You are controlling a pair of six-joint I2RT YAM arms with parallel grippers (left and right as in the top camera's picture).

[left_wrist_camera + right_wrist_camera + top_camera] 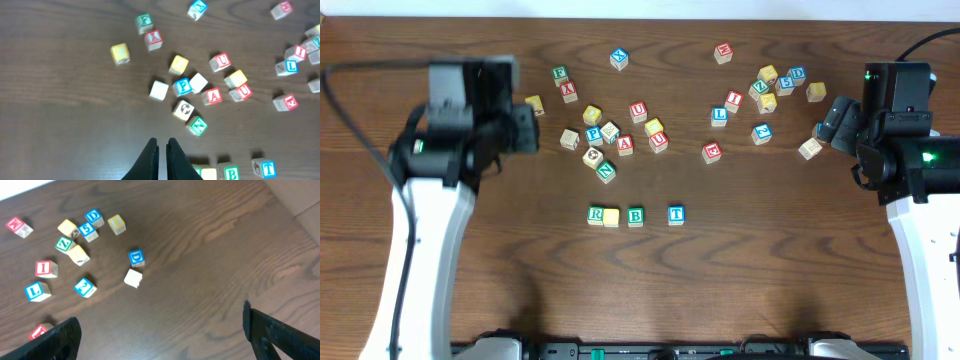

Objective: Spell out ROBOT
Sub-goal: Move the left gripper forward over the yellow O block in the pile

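Note:
On the table's near middle stands a row of cubes: green R (596, 214), a yellow-faced cube (611, 216), green B (636, 215), then a gap and blue T (676, 214). The left wrist view shows B (231, 173), T (268, 168) and the yellow-faced cube (208, 174) at its bottom edge. My left gripper (161, 146) hangs shut and empty high above the left edge of the pile, and shows at the left in the overhead view (528, 130). My right gripper (162, 330) is open and holds nothing, at the far right (823, 127). More yellow cubes (592, 115) (654, 127) lie in the pile.
A loose pile with P (183, 86), C (182, 109), N (196, 125) and red U and A cubes lies behind the row. A second cluster sits at the back right, with blue L (37, 291) and D (136, 257) among it.

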